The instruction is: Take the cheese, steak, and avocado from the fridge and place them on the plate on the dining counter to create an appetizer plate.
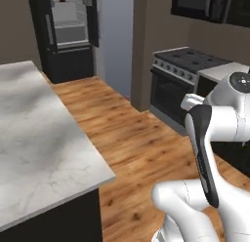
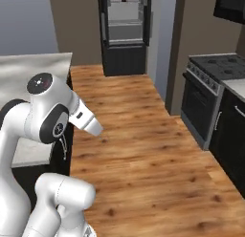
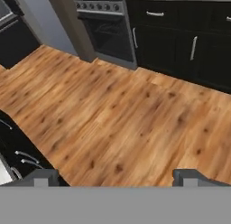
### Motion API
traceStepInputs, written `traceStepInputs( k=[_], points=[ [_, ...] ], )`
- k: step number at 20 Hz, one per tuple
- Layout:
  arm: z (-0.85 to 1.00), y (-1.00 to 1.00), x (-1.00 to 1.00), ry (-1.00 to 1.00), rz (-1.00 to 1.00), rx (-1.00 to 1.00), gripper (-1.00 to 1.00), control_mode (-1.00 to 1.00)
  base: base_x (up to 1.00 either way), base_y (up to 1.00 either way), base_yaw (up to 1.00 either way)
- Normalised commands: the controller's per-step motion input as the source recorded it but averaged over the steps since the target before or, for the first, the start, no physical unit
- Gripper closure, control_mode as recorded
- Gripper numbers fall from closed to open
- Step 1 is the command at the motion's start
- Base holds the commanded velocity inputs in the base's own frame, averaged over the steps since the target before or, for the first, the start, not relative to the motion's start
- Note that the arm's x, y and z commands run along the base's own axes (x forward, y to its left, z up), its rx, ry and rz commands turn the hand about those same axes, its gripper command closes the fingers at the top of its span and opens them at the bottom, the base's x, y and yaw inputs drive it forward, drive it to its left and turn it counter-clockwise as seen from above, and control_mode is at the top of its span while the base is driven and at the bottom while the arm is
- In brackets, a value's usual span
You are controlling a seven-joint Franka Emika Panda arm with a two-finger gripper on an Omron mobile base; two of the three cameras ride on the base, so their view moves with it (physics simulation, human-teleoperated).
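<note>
Your target was the fridge (image 1: 68, 31), standing at the far end of the room with its black door swung open and the pale grey shelves inside showing. In the right base view it sat straight ahead at the top (image 2: 125, 33), and a small dark reddish lump, too small for you to name, rested on its upper shelf. A long run of bare wooden floor (image 1: 132, 138) lay between your arm and the fridge. On your left stood a kitchen counter (image 1: 34, 138) with a pale grey marbled top and a black base, its near corner jutting toward the open floor. On your right, a black stove (image 1: 180, 85) with a dark cooktop stood against the wall, and beside it ran black lower cabinets (image 3: 180, 42) with silver handles. A brown wall corner (image 2: 179, 54) stood between the stove and the fridge alcove. In the hand view your fingers (image 3: 115, 177) were spread wide apart with nothing between them, pointed down at the floor near the cabinets.
</note>
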Motion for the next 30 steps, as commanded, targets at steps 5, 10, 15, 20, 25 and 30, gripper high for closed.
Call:
traceStepInputs(
  k=[5,10,15,20,25,30],
  points=[
    [0.0,0.0,0.0,0.0,0.0,0.0,-1.0,1.0,1.0,-0.46,0.36],
    [0.0,0.0,0.0,0.0,0.0,0.0,-1.0,1.0,1.0,-0.5,0.37],
    [0.0,0.0,0.0,0.0,0.0,0.0,-1.0,1.0,1.0,-0.55,0.4],
    [0.0,0.0,0.0,0.0,0.0,0.0,-1.0,1.0,1.0,-0.57,0.39],
    [0.0,0.0,0.0,0.0,0.0,0.0,-1.0,1.0,1.0,-0.65,0.3],
    [0.0,0.0,0.0,0.0,0.0,0.0,-1.0,1.0,1.0,-0.76,0.1]
  ],
)
